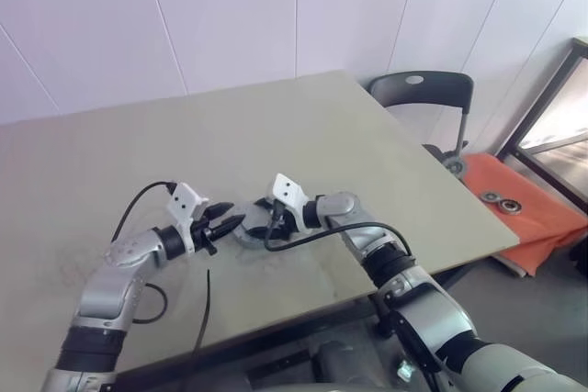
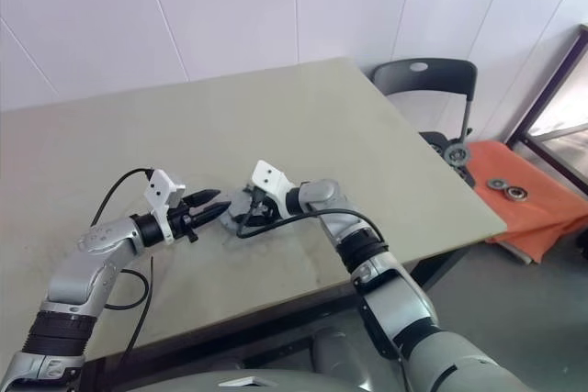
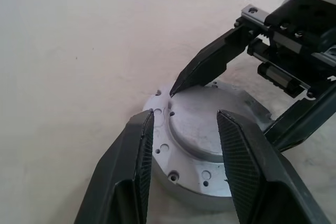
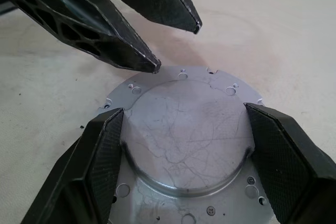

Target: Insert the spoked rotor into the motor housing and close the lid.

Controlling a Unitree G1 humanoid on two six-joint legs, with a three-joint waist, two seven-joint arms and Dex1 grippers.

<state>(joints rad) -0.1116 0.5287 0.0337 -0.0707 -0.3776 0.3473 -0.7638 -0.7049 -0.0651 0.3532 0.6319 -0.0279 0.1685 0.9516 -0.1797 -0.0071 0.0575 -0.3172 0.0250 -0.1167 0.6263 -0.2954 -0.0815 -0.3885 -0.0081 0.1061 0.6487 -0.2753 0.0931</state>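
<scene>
Head views: your right gripper (image 1: 259, 223) and left gripper (image 1: 223, 220) meet over a round silvery part near the table (image 1: 303, 135) front edge.

Left wrist view: your left jaws stand partly open, astride the flanged rim of the silvery part (image 3: 202, 148), not yet gripping. A slanted closure could skid off that rim.

Right wrist view: your right jaws sit wide against the raised disc (image 4: 186, 140), apparently clamping it. Uneven pressure could tilt or shift it. The rotor cannot be made out.
</scene>
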